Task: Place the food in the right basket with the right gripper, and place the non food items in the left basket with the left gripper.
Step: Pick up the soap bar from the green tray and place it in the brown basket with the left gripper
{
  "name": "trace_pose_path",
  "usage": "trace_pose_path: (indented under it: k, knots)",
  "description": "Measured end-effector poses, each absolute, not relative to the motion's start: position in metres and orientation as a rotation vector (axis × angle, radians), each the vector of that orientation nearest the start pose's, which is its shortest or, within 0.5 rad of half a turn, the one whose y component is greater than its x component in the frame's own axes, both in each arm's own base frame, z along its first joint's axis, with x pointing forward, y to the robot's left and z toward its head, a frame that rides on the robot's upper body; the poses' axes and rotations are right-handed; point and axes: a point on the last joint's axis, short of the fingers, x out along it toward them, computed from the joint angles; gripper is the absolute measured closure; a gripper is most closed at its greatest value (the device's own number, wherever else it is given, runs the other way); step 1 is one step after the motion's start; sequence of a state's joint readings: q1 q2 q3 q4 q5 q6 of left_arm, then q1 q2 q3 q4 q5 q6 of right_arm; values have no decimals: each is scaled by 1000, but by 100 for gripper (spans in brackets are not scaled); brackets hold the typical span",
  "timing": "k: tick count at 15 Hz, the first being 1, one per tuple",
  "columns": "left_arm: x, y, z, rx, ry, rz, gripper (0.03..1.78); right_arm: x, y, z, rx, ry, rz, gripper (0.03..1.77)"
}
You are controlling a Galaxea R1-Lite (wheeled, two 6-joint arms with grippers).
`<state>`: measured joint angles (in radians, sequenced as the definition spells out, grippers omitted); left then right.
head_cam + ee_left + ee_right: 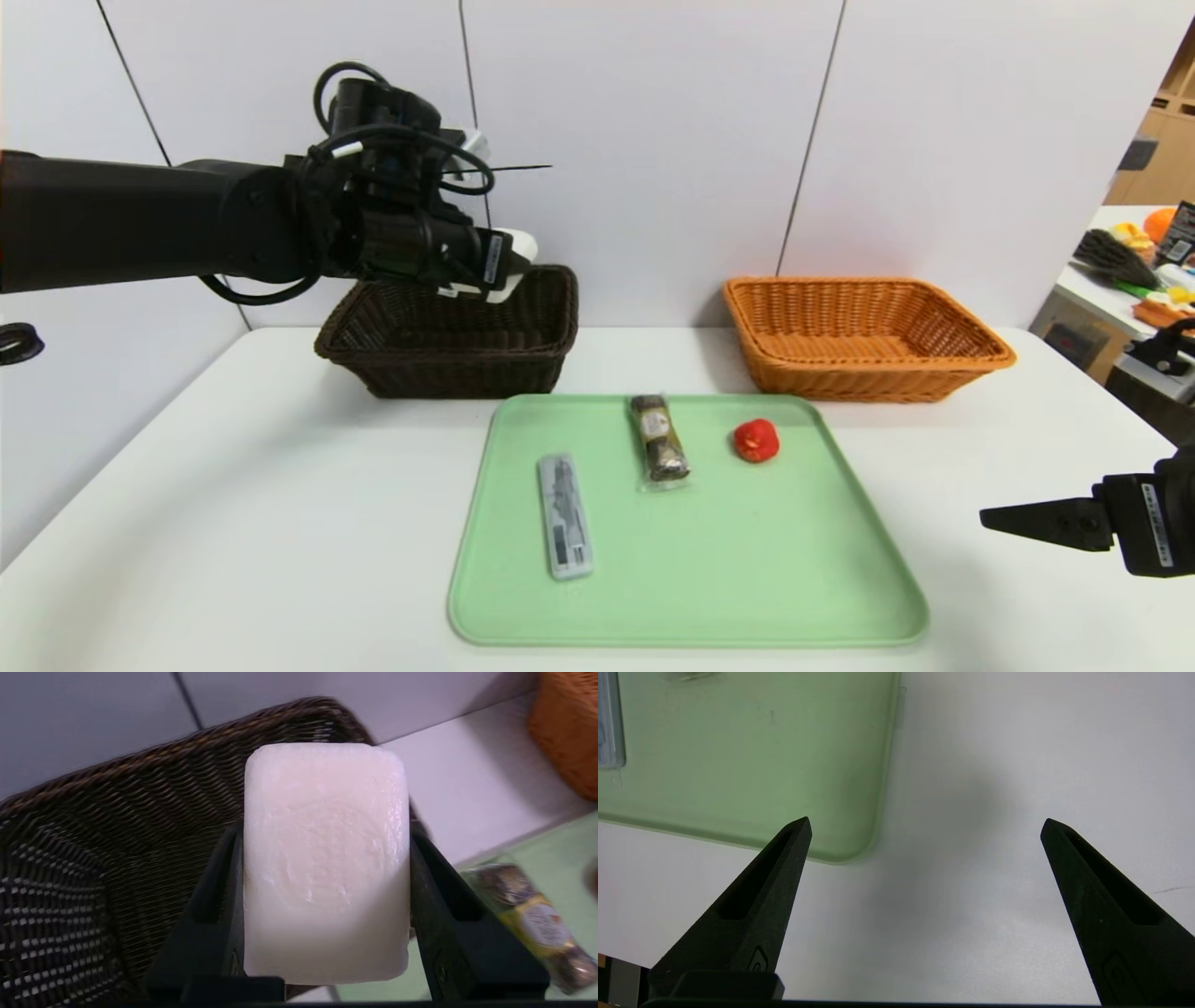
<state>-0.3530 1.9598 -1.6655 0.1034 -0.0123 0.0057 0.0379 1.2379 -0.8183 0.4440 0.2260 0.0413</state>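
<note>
Soap (324, 858), white and rounded, sits clamped between the two fingers of my left tool (499, 266), which are spread just as wide as the block. I hold it by its sides, above the near rim of the dark basket (448, 336), so that letting go should drop it inside with nothing to catch on; to my eye moving it further in is the next step.

My right tool (924, 826) hangs idle with its fingers spread wide and nothing between them, low over the bare bench (187, 485) off the near right corner of the green tray (691, 579). It waits there, I judge, for its one job: the wrapped snack roll (659, 439) lying at the back of the tray, bound for the orange basket (864, 341) behind the tray's right side.

Left of the roll on the tray lies the grey case (565, 516); right of it stands the red duck (756, 440). Both are mine to carry leftward later.

White bench, pale panelled wall (653, 140) behind the baskets, and a cluttered side table (1144, 271) far off to the right of the orange basket.
</note>
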Motion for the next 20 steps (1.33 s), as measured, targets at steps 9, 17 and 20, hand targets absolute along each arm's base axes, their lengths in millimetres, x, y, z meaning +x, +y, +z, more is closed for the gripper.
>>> trace_pose_path:
  k: [9, 17, 20]
  knots:
    - [433, -93, 211, 31, 518, -214, 83, 156, 11, 198, 124, 890, 230, 10]
    - [459, -91, 178, 1, 583, -186, 83, 156, 11, 196, 125, 896, 229, 10]
    - [462, -92, 171, -2, 596, -185, 83, 157, 11, 196, 125, 899, 229, 10]
